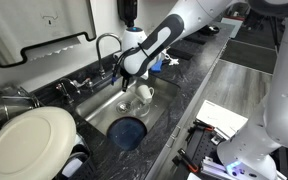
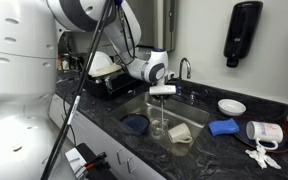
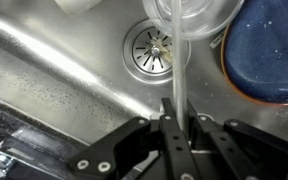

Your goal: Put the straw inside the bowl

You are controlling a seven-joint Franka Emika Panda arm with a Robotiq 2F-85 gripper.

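Stainless-steel kitchen sink [image 3: 54, 80] sunk in a dark speckled tabletop [image 2: 199, 160]: the pincer [image 3: 174, 114], pinching the thin pale whitish straw [image 3: 181, 65], holds its long axis upright near the drain, with the round dark blue bowl [image 3: 269, 55] below and just to one side.

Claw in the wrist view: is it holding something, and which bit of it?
Yes. The claw pinches the thin straw near its upper end, and the rest hangs straight down over the sink.
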